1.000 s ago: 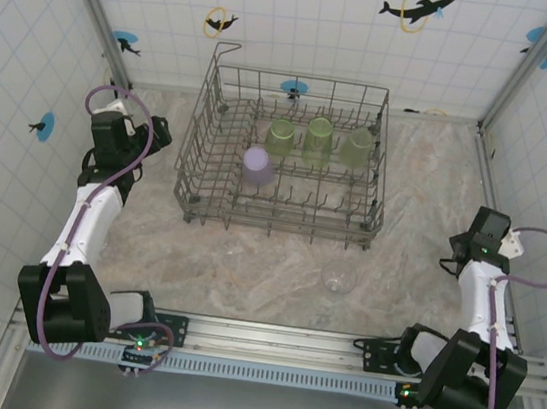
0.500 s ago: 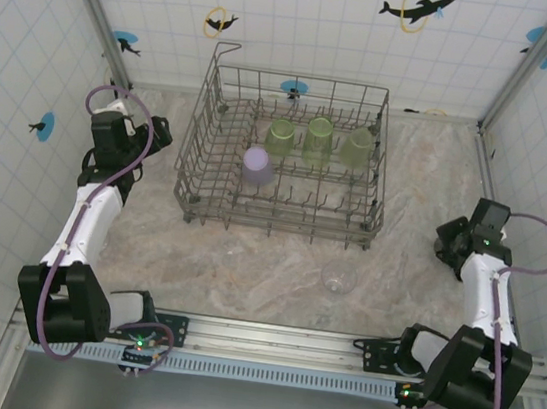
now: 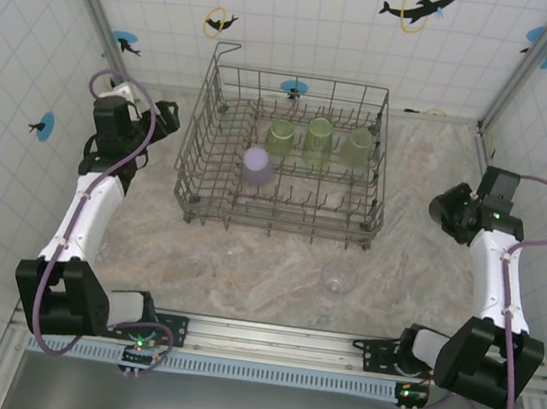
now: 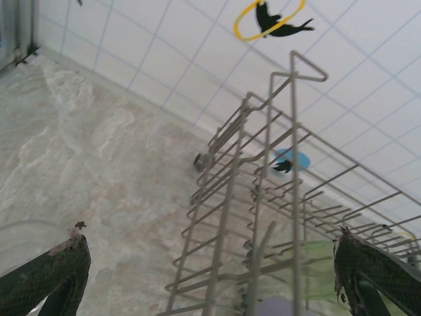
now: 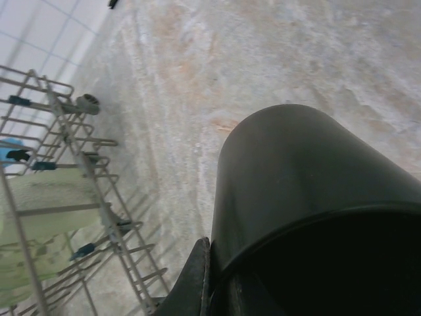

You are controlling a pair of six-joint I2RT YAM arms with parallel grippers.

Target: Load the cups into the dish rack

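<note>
**Black mug clamped in the right gripper, to the right of the rack**

The dish rack (image 3: 281, 221) is set toward the far middle of the marble table (image 3: 276, 260). Three light-green tumblers (image 3: 318, 140) are lined up along its far side, and a lavender tumbler (image 3: 257, 165) is lodged nearer its left. A clear glass (image 3: 337, 279) is left on the table, near the rack's near right corner. The black mug (image 5: 302, 178) is held well right of the rack, gripped at its rim by the closed right gripper (image 3: 463, 204). The left gripper (image 3: 164, 119) is held with jaws wide apart and nothing between them, beside the rack's far left corner, near its raised corner loop (image 4: 309, 66).
</note>
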